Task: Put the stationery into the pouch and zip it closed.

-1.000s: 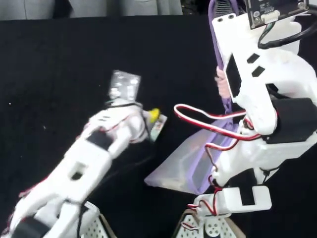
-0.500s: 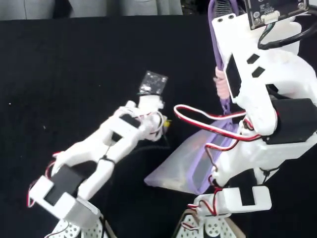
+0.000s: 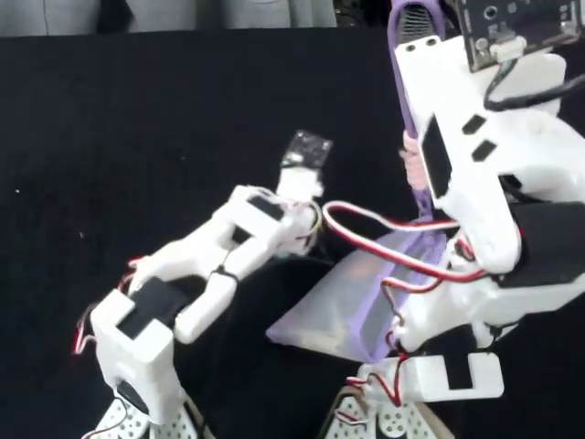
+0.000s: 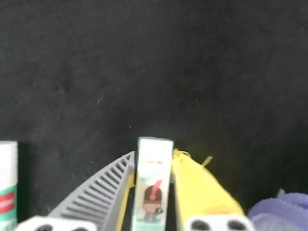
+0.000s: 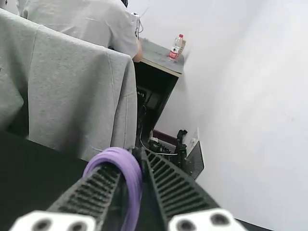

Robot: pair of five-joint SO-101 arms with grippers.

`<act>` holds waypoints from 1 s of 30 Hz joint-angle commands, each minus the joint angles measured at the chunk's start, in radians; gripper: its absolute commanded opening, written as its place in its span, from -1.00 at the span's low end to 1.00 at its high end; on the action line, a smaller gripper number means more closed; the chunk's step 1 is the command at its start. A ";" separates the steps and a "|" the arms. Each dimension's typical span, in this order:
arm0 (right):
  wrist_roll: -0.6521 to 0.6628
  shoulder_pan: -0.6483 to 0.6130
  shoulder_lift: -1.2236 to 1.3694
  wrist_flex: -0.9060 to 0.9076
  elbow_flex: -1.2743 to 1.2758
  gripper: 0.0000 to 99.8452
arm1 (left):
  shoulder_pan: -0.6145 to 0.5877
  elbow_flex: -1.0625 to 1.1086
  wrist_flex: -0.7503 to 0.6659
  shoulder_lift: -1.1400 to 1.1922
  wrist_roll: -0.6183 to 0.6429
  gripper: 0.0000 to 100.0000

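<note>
Worktop (image 3: 137, 119): black cloth, carries everything I see.
Left arm: I see it come from the near-left corner, stretched toward the middle.
Left end effector (image 3: 301, 222): closing on a small stationery piece; grey ribbed finger on one side, yellow-padded finger on the other.
Small stationery piece (image 4: 154, 185): white, flat, printed, upright between the fingers, on the cloth, near the pouch but apart from it.
Glue stick (image 4: 6, 185): white tube with green band, on the ribbed finger's side; I can't tell whether it lies flat.
Pouch (image 3: 343, 306): translucent with purple trim, just right of the left end effector, tilted, low corner near the arm bases, upper end lifted.
Purple strap (image 5: 118, 175): loop running up from the pouch, pinched in the right end effector.
Right end effector (image 5: 140, 153): I read it as closed on the strap, raised at the far right of the worktop.
</note>
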 commanded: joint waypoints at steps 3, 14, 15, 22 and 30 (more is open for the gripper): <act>0.008 0.011 -0.030 0.003 0.004 -0.98 | -0.005 -0.105 0.078 0.032 -0.005 -0.94; 0.011 0.009 -0.028 -0.005 0.005 -0.98 | -0.180 -0.007 0.084 -0.322 -0.002 -0.94; 0.009 0.009 -0.028 -0.005 0.005 -0.98 | -0.197 0.016 0.084 -0.391 -0.002 -0.94; 0.005 -0.127 0.050 -0.023 0.004 -0.98 | -0.222 0.193 0.084 -1.060 -0.002 -0.94; -0.049 -0.178 0.220 -0.140 -0.004 -0.98 | -0.213 0.512 -0.063 -1.837 0.000 -0.94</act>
